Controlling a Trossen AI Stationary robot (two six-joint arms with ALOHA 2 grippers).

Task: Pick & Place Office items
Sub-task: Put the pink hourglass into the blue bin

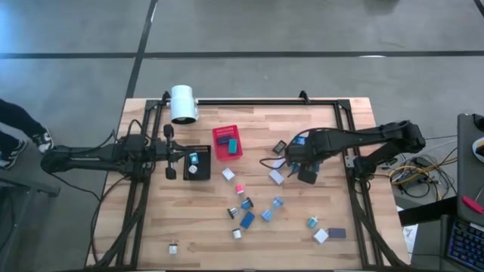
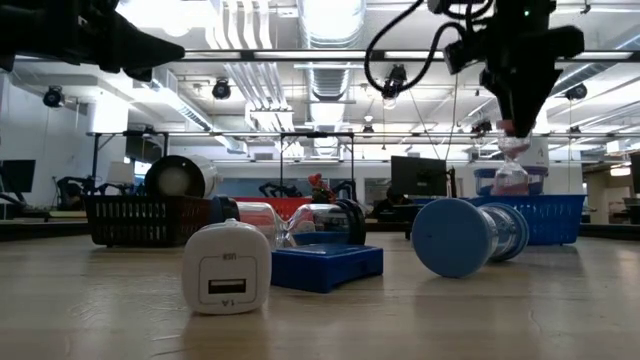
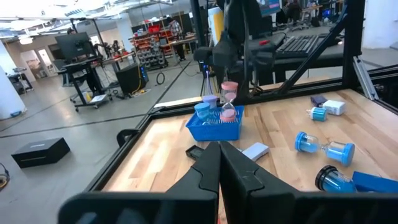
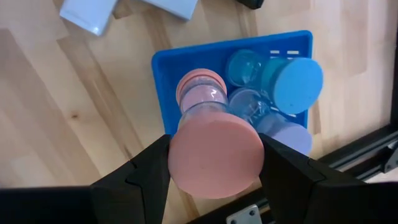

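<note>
- Right gripper [image 4: 214,165] clamped on a pink sand timer [image 4: 213,140] — round pink cap, clear glass waist — held above the blue slotted bin [image 4: 168,74]; its lower end is hard to make out.
- In the bin: blue-capped timers [image 4: 292,76], clear glass bulbs, partly hidden behind the pink one.
- Overhead, the bin is mostly covered by the right arm, at about 2 o'clock on the wooden table [image 1: 197,227].
- Left gripper [image 3: 219,168] fingers together, empty, at 9 o'clock by the black bin [image 1: 195,165].
- Loose office items [image 1: 249,208] scattered centre to 5 o'clock — too small to identify.
- Low view: white USB charger block [image 2: 227,268], smooth and rounded; blue timer [image 2: 470,236] lying on its side.
- Red bin [image 1: 228,143] at 12 o'clock.
</note>
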